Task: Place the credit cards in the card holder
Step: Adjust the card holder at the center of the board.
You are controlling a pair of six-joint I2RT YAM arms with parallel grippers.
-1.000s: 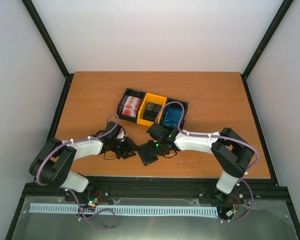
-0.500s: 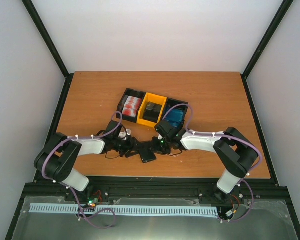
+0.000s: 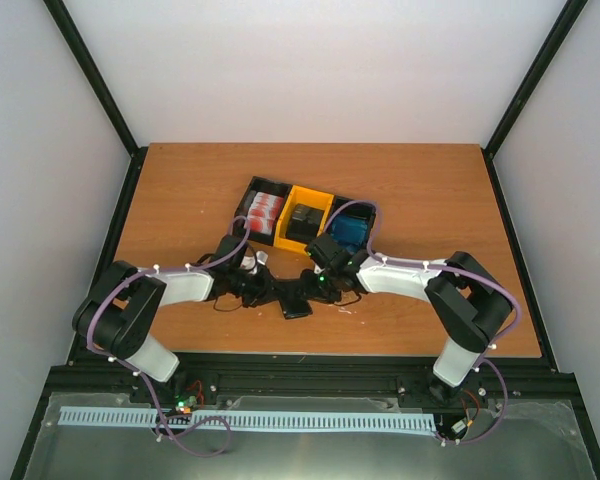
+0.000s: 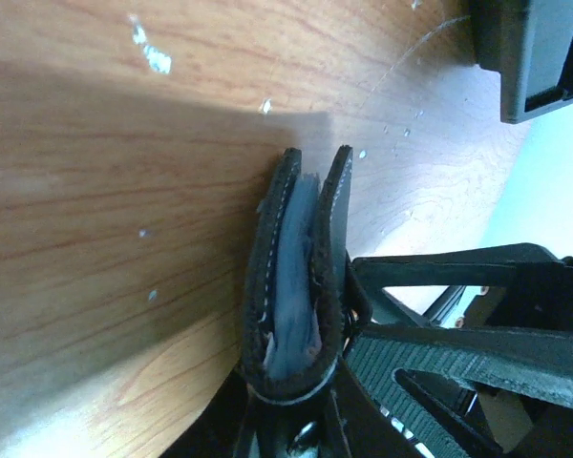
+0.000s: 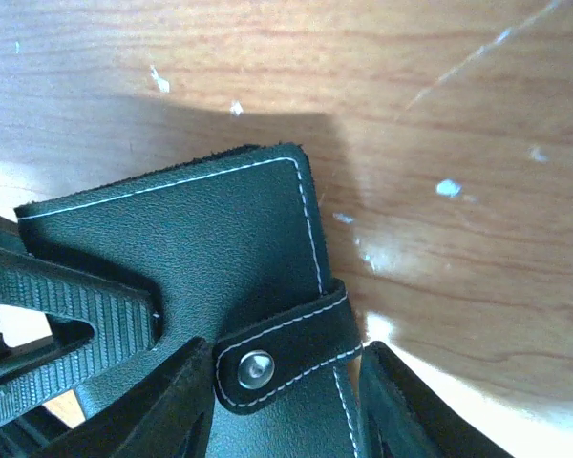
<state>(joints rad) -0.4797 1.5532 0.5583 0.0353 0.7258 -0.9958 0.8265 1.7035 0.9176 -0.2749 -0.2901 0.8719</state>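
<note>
The card holder [image 3: 296,298], a black folded wallet, is between my two grippers near the table's front. In the left wrist view it shows edge-on [image 4: 299,277], grey-blue pockets between its two black covers, and my left gripper [image 4: 291,405] is shut on its lower edge. In the right wrist view its black outer face [image 5: 220,239] and snapped clasp tab [image 5: 282,353] show. My right gripper [image 5: 286,401] is open, one finger on each side of the tab. Blue credit cards [image 3: 346,232] and red-and-white ones [image 3: 264,213] lie in the bins.
The joined black-yellow-black bins [image 3: 307,198] stand just behind the grippers, the yellow middle one holding dark items [image 3: 303,220]. My left gripper's ribbed finger [image 5: 67,296] lies against the wallet in the right wrist view. The table's front edge is close below.
The left gripper has closed and the right one has opened a little. The wallet has shifted a little away from the front edge and now stands held between them.
</note>
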